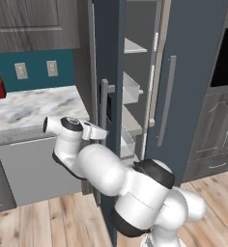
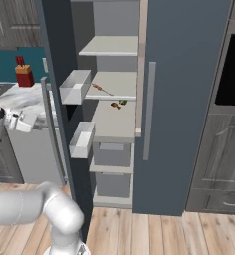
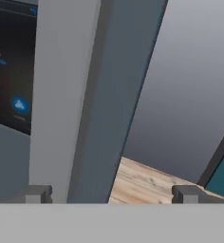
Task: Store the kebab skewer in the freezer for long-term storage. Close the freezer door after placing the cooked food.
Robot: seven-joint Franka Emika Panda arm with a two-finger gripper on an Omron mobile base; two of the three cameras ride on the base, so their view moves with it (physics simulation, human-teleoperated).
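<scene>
At the left of the right base view, a red knife block [image 2: 24, 74] stands on the marbled white counter [image 2: 20, 97] before a teal wall. Just below it, the white two-finger gripper [image 2: 21, 121] sits at the outer face of the tall slate-blue freezer door [image 2: 57, 74], beside that door's long grey vertical handle [image 2: 50, 129]. In the hand view the two grey fingers [image 3: 38, 193] stand spread wide apart, pinching nothing, with the grey handle and the door's edge rising between them and a black control panel [image 3: 9, 71] at the upper left. The door stands open, its white inner bins [image 2: 74, 87] facing the pale grey shelves of the slate-blue freezer [image 2: 184, 99]. The kebab skewer [image 2: 103, 89], a thin dark stick with red-orange chunks, lies on the middle shelf [image 2: 117, 82] near the frame's centre. A small item lies on the shelf below; what it is cannot be told. At the far right, dark grey wood-grain cabinets [image 2: 221, 164] stand under a black oven window [image 2: 231, 69].
</scene>
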